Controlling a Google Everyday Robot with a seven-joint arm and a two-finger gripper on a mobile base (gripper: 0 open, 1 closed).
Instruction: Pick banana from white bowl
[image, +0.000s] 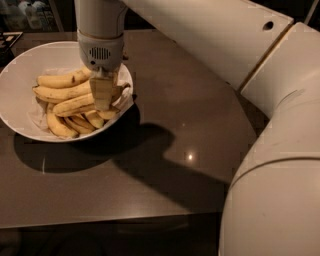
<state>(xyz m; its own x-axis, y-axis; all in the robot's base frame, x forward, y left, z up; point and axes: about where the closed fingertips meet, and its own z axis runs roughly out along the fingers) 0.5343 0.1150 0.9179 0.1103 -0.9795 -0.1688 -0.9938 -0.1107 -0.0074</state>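
Single camera view, set high on the robot's own side. It is looking steeply down and forward along the arm (200, 35), whose near links are filling the frame from 1 to 5 o'clock (the lens is sitting close to them). The table (75, 195) is lying farther off. The white bowl (20, 65) is sitting at 10 o'clock, and the gripper (102, 102) is reaching down into it at 11 o'clock.
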